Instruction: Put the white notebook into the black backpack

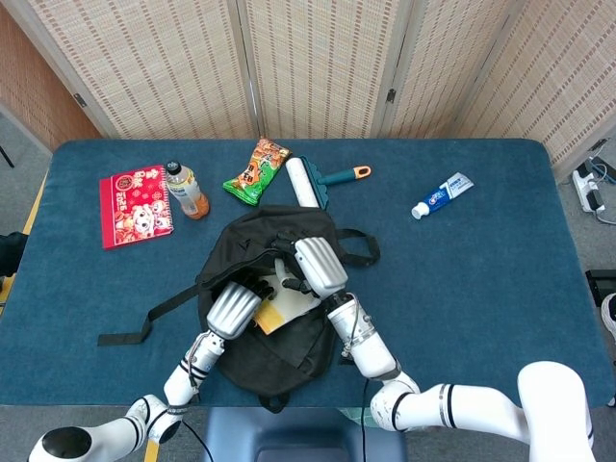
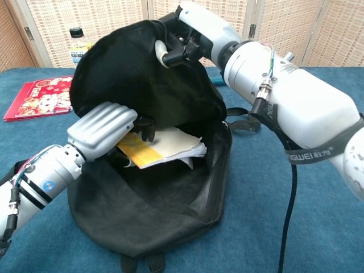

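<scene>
Inside the mouth of the black backpack (image 2: 170, 210), my left robot hand (image 2: 105, 128) is pressing its dark fingertips (image 2: 147, 126) down on the white notebook (image 2: 170, 147), pinning it from above while it is sliding under the raised flap. Whether a thumb is closing beneath the pages, I cannot tell; the bag's shadow is hiding that side. The notebook, with its yellow cover (image 2: 139, 152) showing at the near corner, is lying tilted across the opening, partly under the flap and partly out in the light, its lower edge resting on the bag's inner lining.

My right robot hand (image 2: 190, 31) is gripping the top of the backpack flap up high, fingers closed on the fabric with its white thumb tip showing, holding the opening wide.

By my judgement, the job is well along but not finished: the notebook is past the rim, yet a good share of it is visible and not seated deep in the compartment. What remains is pushing it fully down, freeing my left robot hand, and letting the flap drop.

Beyond the bag, on the blue counter (image 1: 481, 279), a red booklet (image 1: 135, 206), a drink bottle (image 1: 183, 190), a snack packet (image 1: 258, 170), a lint roller (image 1: 310, 180) and a toothpaste tube (image 1: 442, 194) are lying well apart from the work.
</scene>
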Motion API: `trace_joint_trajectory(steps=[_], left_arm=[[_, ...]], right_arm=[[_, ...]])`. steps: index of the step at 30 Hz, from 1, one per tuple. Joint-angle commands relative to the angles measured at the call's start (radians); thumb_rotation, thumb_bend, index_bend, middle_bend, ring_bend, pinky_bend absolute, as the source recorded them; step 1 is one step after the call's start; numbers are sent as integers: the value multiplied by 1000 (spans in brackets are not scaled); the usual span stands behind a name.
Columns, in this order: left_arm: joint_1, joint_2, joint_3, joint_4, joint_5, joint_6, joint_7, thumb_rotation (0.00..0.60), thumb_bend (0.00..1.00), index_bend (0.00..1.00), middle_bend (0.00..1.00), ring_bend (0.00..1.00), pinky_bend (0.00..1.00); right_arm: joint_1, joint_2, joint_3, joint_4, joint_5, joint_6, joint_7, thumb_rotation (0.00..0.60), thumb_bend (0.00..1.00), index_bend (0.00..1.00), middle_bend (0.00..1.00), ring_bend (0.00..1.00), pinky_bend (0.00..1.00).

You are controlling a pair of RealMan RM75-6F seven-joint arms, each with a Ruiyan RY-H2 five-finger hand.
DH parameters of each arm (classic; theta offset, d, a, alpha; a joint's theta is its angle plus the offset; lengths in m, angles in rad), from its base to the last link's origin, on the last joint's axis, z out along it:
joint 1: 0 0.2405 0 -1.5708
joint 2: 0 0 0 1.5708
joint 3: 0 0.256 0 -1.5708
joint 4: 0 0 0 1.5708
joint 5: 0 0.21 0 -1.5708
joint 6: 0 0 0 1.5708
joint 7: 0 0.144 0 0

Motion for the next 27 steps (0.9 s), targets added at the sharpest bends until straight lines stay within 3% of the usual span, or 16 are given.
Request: trace_joint_trajectory(steps=[1, 6, 20, 27], left_arm=[[18, 10, 4, -39, -1, 21, 17, 600, 82, 356, 416, 409, 281], [40, 29, 13, -90, 4, 50, 22, 600, 49, 270, 378, 391, 282], [148, 137, 52, -287, 17, 149, 69, 600, 7, 240, 368, 374, 287], [145, 91, 26, -295, -3, 112, 121, 600, 1, 205, 326, 329, 302]], right_arm=[[0, 1, 3, 7, 2, -2, -1, 600, 678, 616, 380, 312, 283], [0, 4, 12, 15, 6, -1, 2, 600, 679, 614, 378, 311, 280], [-15, 25, 2, 11, 4, -4, 2, 600, 679, 611, 376, 306, 275], [-18, 25, -3, -3, -2, -4, 5, 600, 679, 610, 376, 306, 275]])
